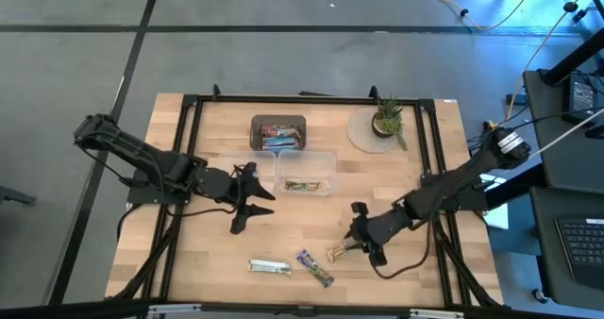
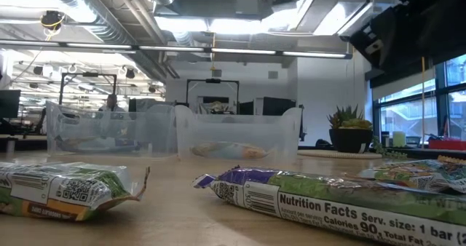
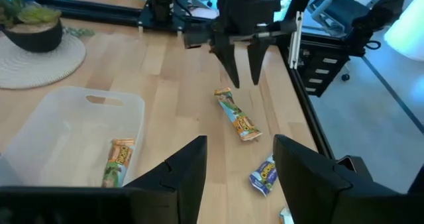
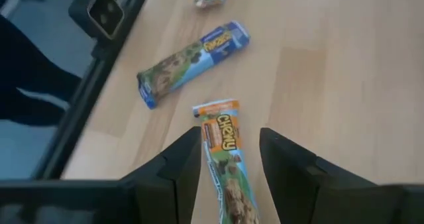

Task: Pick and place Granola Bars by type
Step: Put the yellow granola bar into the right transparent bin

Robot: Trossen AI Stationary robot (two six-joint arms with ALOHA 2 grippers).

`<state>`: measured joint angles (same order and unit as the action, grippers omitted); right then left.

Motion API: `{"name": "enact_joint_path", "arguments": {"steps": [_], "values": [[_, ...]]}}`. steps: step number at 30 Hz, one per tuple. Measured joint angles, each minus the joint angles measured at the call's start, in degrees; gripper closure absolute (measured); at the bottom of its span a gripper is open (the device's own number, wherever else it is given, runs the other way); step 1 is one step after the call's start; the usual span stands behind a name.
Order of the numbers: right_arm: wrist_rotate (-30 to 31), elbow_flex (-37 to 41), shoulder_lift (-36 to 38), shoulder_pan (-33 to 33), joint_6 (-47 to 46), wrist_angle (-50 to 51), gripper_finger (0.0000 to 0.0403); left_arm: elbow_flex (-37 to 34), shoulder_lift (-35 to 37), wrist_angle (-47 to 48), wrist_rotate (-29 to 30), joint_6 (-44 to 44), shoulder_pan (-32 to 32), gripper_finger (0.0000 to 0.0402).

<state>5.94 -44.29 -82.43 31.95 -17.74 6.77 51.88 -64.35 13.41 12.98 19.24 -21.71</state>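
Three granola bars lie near the table's front edge: a silvery-green one [image 1: 269,267], a purple-blue one [image 1: 314,268] and an orange-green Chewy bar [image 1: 338,253]. My right gripper [image 4: 228,159] hangs open over the Chewy bar [image 4: 225,151], slanting down, one finger on each side of it. From the left wrist view its fingertips [image 3: 244,81] stand just above the bar's far end [image 3: 224,95], with no touch showing. My left gripper [image 3: 242,174] waits open in the air left of the clear tub [image 1: 304,173], which holds one bar [image 1: 302,185].
A dark tray [image 1: 278,135] with several bars stands at the back, with a second clear tub [image 2: 109,129] beside the first. A potted plant [image 1: 385,121] on a round mat sits at the back right. Black frame rails [image 1: 444,234] run along the table's sides.
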Motion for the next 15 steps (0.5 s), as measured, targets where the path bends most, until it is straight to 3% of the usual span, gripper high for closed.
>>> {"name": "enact_joint_path", "arguments": {"steps": [6, 9, 15], "values": [[-0.03, 0.0, -5.31, 0.15, 0.08, -1.39, 0.0246, 0.02, -3.57, -0.85, -3.49, 2.65, -0.02, 0.021], [-0.47, 0.0, -7.67, 0.13, 0.14, -1.37, 0.0244, 0.04, -6.62, -3.88, -9.74, 1.04, -0.04, 0.0185], [-1.08, 0.0, -12.0, 0.13, 0.26, -1.36, 0.0197, 0.04, -12.32, -8.72, -10.98, -0.89, -0.04, 0.0165]]}}
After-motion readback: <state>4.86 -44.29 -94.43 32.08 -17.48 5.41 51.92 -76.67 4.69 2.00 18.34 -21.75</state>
